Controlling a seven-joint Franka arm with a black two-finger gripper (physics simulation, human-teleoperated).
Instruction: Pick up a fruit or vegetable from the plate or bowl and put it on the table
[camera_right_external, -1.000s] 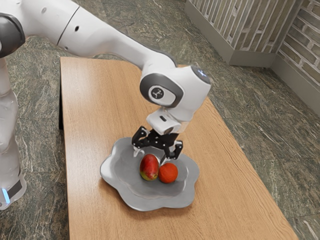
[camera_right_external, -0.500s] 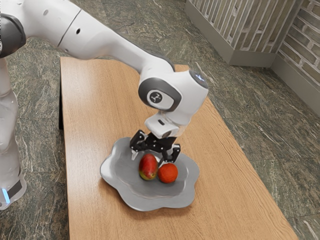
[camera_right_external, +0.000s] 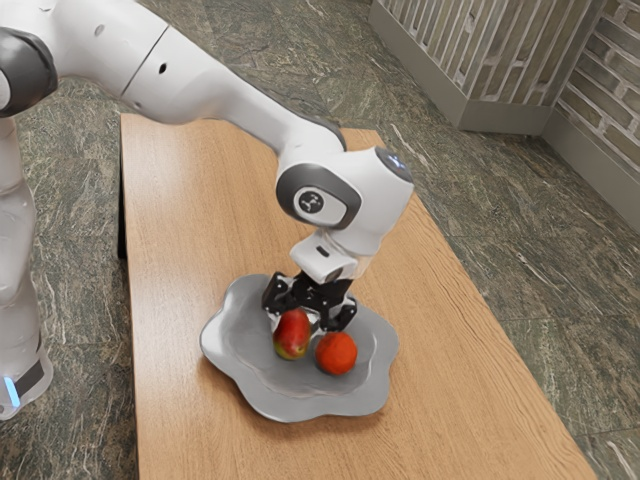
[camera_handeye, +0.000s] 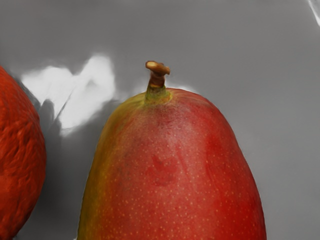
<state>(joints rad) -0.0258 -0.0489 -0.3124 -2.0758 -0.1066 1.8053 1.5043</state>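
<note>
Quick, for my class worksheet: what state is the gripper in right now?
Gripper: down at the mango over the gray plate; whether it is open or closed on the fruit cannot be told.

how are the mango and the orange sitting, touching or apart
Apart. The wrist view shows it: a strip of the grey plate is visible between the mango and the orange.

Looks like some indoor room, can't tell home or office tbh; veined stone-look floor (camera_right_external: 500, 250) around the wooden table (camera_right_external: 200, 200); brick-patterned wall (camera_right_external: 605, 75), slatted panel (camera_right_external: 500, 50) and grey baseboard (camera_right_external: 500, 117) off beyond the table.
</note>
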